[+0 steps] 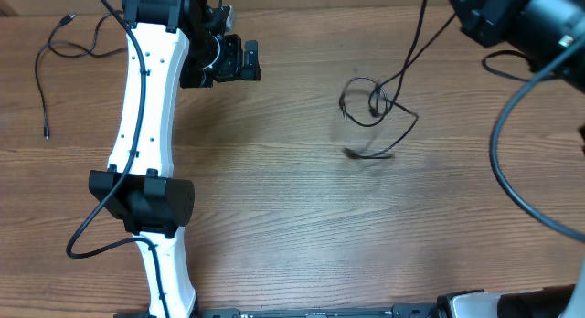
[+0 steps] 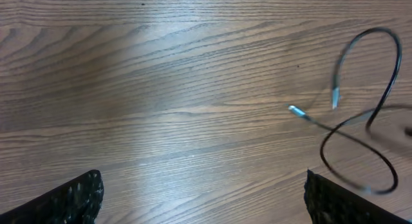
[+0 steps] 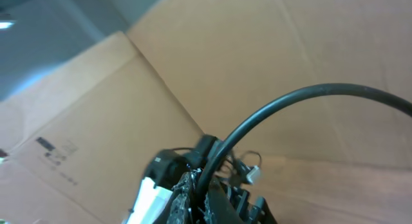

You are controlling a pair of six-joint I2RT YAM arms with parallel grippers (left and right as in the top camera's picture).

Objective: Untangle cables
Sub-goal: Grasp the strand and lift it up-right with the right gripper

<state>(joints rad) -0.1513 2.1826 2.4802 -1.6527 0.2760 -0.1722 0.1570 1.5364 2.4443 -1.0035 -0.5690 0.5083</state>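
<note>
While the left gripper (image 2: 203, 201) hangs wide open over bare table (image 2: 129, 89) (nothing between its fingers), the right gripper (image 3: 196, 198) is clenched on a black cord (image 3: 309, 90). That cord rises from the knotted cables (image 1: 373, 106), mid-table and right of centre. One loose cable (image 1: 38, 85) lies well apart at the far left, beyond the left arm (image 1: 146, 99).

We take this for a robotics lab bench: a white robot arm (image 1: 146, 99) stands over a wood-grain table (image 1: 302, 227), and plain cardboard (image 3: 270, 69) fills the right wrist view.
</note>
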